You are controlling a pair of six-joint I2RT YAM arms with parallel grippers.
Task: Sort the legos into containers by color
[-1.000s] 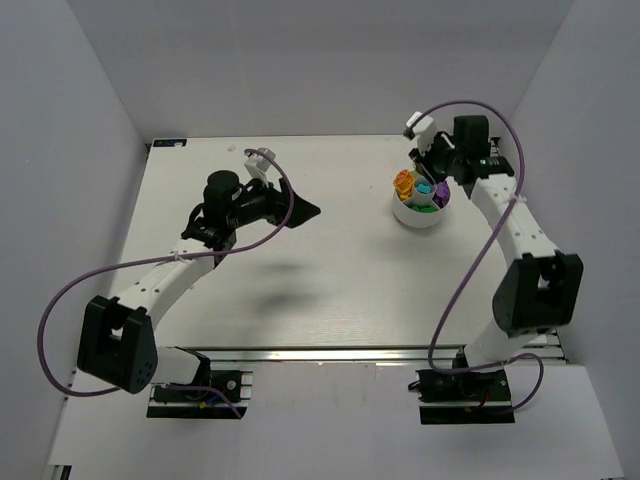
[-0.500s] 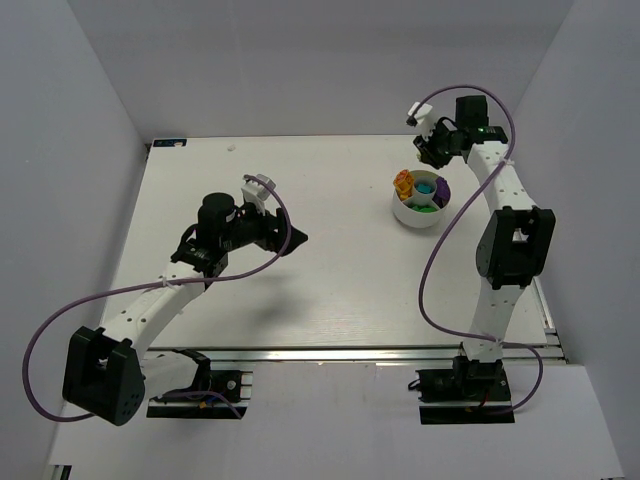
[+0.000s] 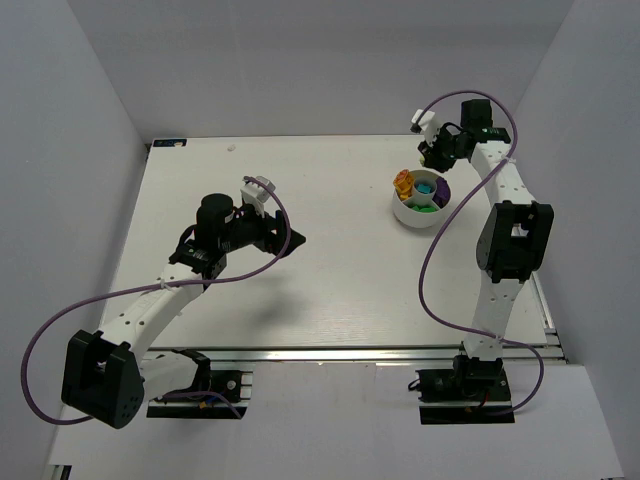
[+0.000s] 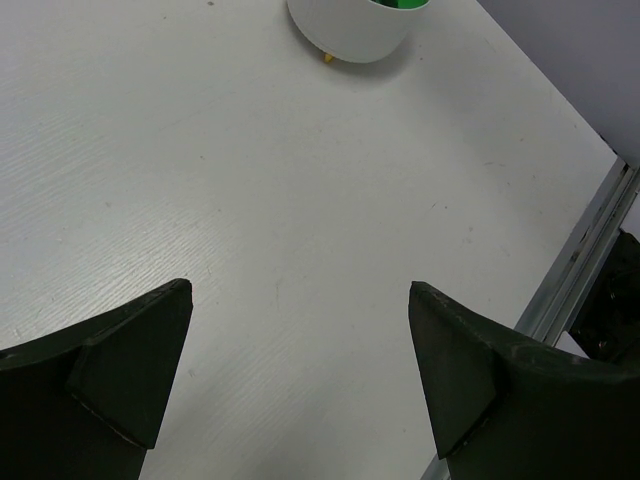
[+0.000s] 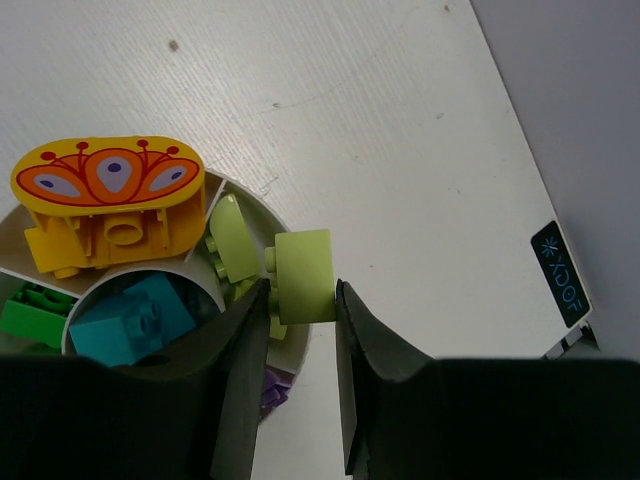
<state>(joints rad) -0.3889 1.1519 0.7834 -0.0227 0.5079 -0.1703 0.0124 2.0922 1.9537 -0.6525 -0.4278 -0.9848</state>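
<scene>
My right gripper (image 5: 303, 292) is shut on a pale yellow-green lego (image 5: 304, 274), holding it over the rim of the round white divided bowl (image 5: 300, 345). The bowl holds an orange/yellow patterned piece (image 5: 108, 185), a cyan brick (image 5: 130, 320), a green brick (image 5: 32, 312), purple bricks (image 5: 274, 388) and another pale yellow-green brick (image 5: 232, 240). In the top view the right gripper (image 3: 432, 156) hovers at the bowl's (image 3: 420, 214) far edge. My left gripper (image 4: 300, 375) is open and empty above bare table, far left of the bowl (image 4: 345, 30); it also shows in the top view (image 3: 285, 240).
The table's front edge with a metal rail (image 4: 585, 260) lies well away from the bowl. A small black label (image 5: 560, 272) sits at the table's far right corner. White walls enclose the table on three sides.
The right arm has stretched toward the bowl's far side and now holds the brick over the rim. The left arm drew back toward me and has since stayed still.
</scene>
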